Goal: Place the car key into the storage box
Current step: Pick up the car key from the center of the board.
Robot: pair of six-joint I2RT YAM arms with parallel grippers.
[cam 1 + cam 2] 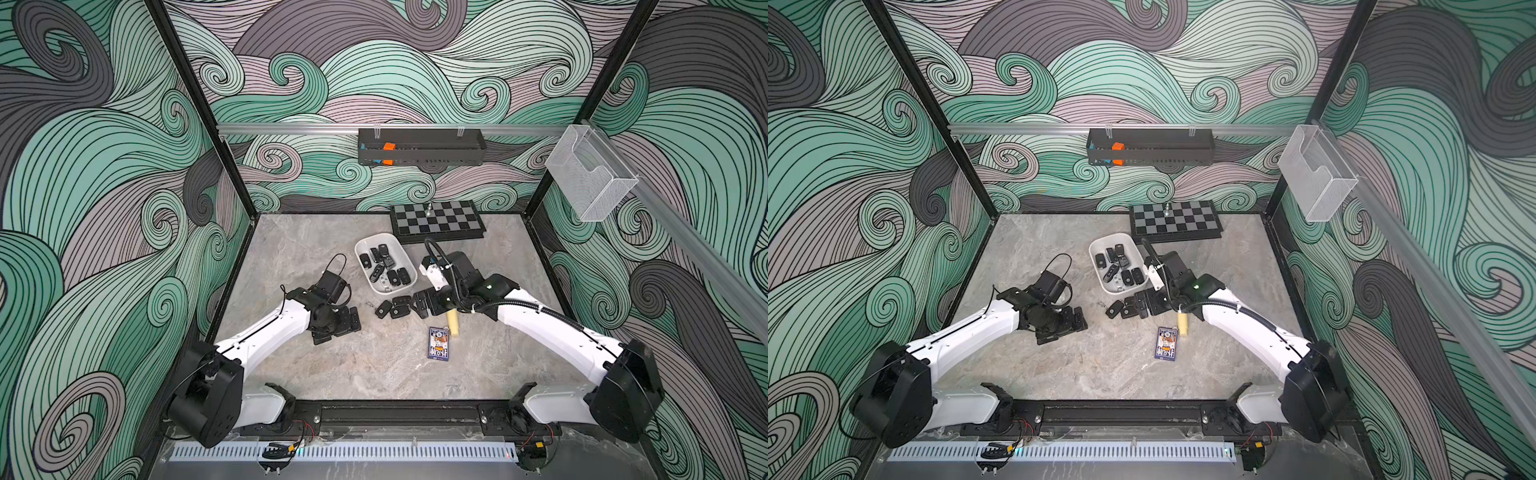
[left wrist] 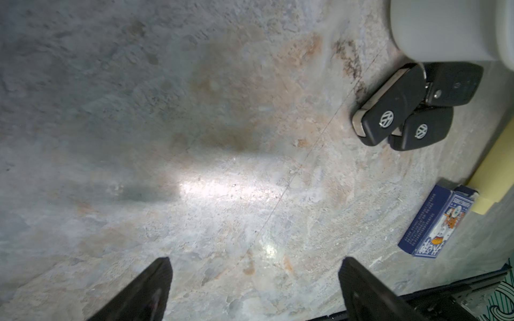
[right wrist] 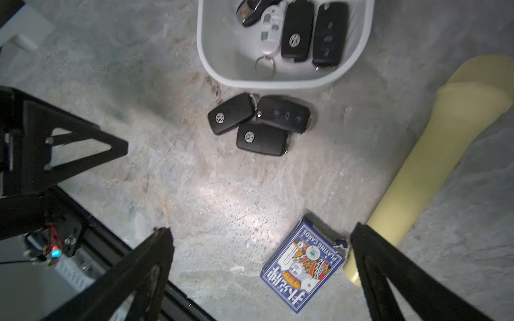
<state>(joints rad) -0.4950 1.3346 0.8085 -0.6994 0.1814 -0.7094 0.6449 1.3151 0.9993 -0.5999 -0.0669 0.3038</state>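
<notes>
Three Volkswagen key fobs (image 1: 400, 306) lie mid-frame on the bench (image 1: 374, 365), just below the storage box (image 3: 230, 55), so our left end effector (image 2: 256, 261) and right end effector (image 3: 261, 228) gape empty (pick pending, we judge).

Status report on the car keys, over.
Left gripper open, empty. Right gripper open, empty. Three key fobs lying beside storage box. Card deck nearby, not blocking.

Smooth plastic storage box (image 3: 278, 83) (matt black car key (image 3: 261, 139)).
</notes>
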